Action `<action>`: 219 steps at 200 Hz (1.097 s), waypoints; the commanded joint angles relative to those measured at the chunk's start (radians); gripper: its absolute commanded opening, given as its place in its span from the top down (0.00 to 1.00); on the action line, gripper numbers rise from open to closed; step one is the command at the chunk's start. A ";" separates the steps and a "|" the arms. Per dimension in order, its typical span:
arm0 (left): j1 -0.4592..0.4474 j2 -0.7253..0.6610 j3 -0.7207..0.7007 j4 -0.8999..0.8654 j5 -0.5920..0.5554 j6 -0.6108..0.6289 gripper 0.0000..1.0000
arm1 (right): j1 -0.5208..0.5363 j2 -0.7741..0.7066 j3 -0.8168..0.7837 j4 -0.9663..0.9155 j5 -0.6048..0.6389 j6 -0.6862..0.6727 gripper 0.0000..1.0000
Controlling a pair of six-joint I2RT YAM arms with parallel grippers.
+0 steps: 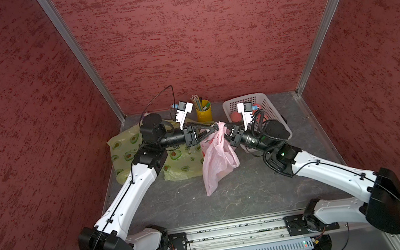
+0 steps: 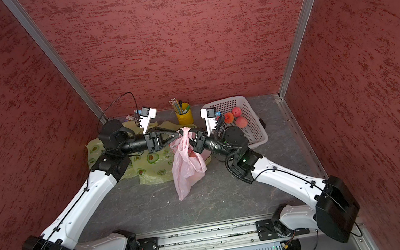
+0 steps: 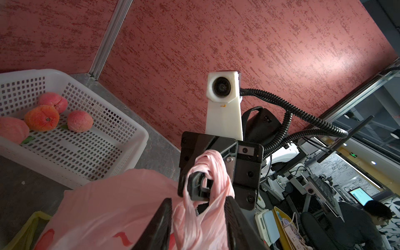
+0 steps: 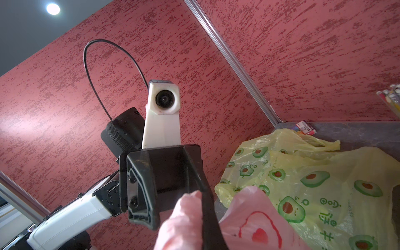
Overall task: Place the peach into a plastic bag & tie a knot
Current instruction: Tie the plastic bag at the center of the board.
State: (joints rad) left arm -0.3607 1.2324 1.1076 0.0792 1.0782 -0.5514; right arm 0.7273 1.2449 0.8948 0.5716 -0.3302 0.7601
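Pinching the twisted handle [image 3: 213,164] of the thin pink plastic bag [image 1: 217,161], right pincer [image 1: 226,128] is pressed together; left pincer [image 1: 215,128] straddles it, bite unclear. Grab loosely and that handle could slip free!

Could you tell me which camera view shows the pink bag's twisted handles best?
The left wrist view: the twisted handles sit close up, every strand plain. Both top views show them tiny; the right wrist view, only pink film.
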 commanded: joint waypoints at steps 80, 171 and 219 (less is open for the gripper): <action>-0.001 0.009 -0.002 -0.096 -0.086 0.090 1.00 | -0.004 -0.003 0.051 -0.073 0.017 -0.042 1.00; 0.008 0.203 -0.159 0.084 -0.161 0.030 1.00 | -0.002 0.082 0.104 -0.498 0.248 -0.179 0.71; 0.017 0.204 -0.150 0.079 -0.146 0.036 1.00 | -0.002 0.035 0.158 -0.691 0.377 -0.257 0.41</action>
State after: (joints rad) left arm -0.3515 1.4521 0.9428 0.1162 0.9314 -0.5156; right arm 0.7273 1.3357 1.0096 0.0063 -0.0593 0.5545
